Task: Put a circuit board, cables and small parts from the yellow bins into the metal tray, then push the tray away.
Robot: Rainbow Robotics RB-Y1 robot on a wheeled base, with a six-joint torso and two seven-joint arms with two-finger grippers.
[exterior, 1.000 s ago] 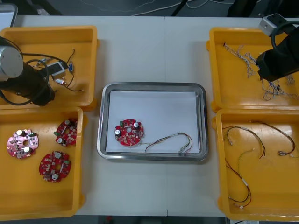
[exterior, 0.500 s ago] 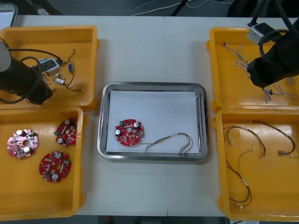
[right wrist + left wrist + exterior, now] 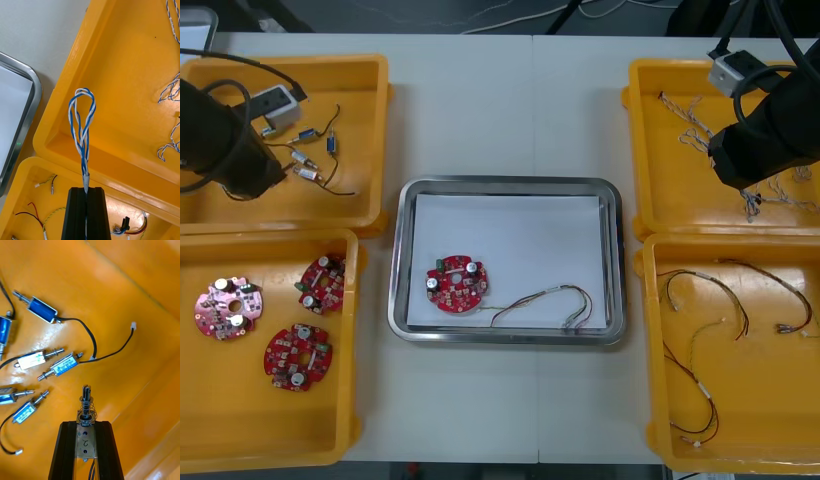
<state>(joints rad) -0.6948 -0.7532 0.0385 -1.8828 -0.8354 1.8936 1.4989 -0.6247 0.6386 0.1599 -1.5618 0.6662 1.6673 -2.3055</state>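
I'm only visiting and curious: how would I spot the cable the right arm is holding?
Find the far yellow bin on the robot's right; the right gripper hangs by its near wall. Shut between its fingers is a twisted blue and white cable, a doubled loop held up, unlike the other cables lying flat in the bin.
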